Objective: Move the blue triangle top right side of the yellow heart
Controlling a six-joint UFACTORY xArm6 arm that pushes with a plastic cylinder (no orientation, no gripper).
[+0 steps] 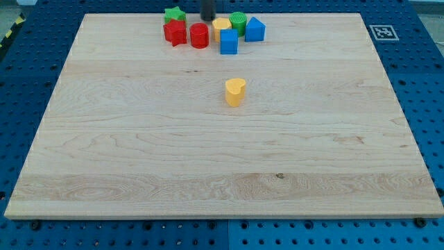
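The yellow heart (235, 91) stands alone near the middle of the wooden board (139, 139). The blue triangle (255, 28) sits at the view's top, at the right end of a cluster of blocks. My tip (207, 19) is at the view's top edge, just above the cluster, between the green star and the yellow block, about 70 px left of the blue triangle. It touches no block that I can make out.
The cluster also holds a green star (175, 14), a red star (175, 32), a red cylinder (200, 35), a yellow block (221, 26), a green cylinder (238, 21) and a blue cube (229, 42). A marker tag (380, 32) lies off the board's top right.
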